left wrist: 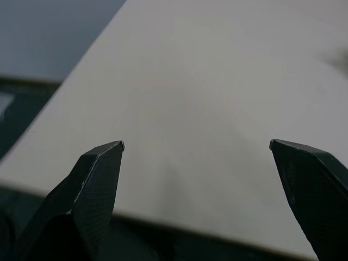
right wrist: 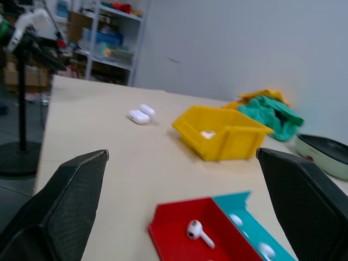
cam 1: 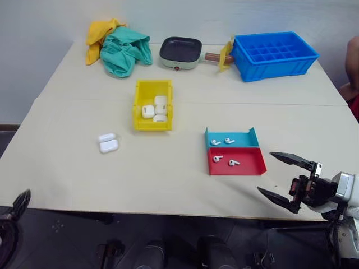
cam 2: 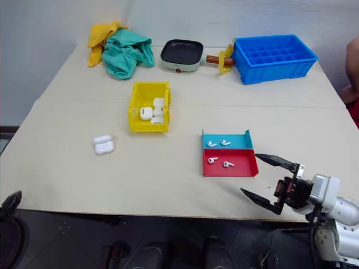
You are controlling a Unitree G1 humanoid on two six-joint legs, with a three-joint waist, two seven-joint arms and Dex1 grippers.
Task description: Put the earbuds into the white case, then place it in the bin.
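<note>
Blue crate (cam 1: 275,54); pan (cam 1: 180,52); cloths (cam 1: 119,47)

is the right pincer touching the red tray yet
Apart. In the left eye view the open right pincer hangs over the table's near right part, with bare tabletop between its black fingertips and the shallow red plastic tray.

A pale beige worktop (cam 1: 168,179) fills the middle of the head views, made of 2 slabs that meet at a seam running from 9 to 3 o'clock. Behind it, at 12 o'clock, stands a plain light grey wall (cam 1: 50,22), with a dark skirting strip at its foot at 9 o'clock. Below the near edge, at 6 o'clock, the floor (cam 1: 67,235) is dark. In the right wrist view a white wall (right wrist: 228,49) rises beyond the worktop, and at 10 o'clock metal shelving (right wrist: 109,38) holds boxes, with a black stand (right wrist: 22,109) on a round base nearby.
</note>
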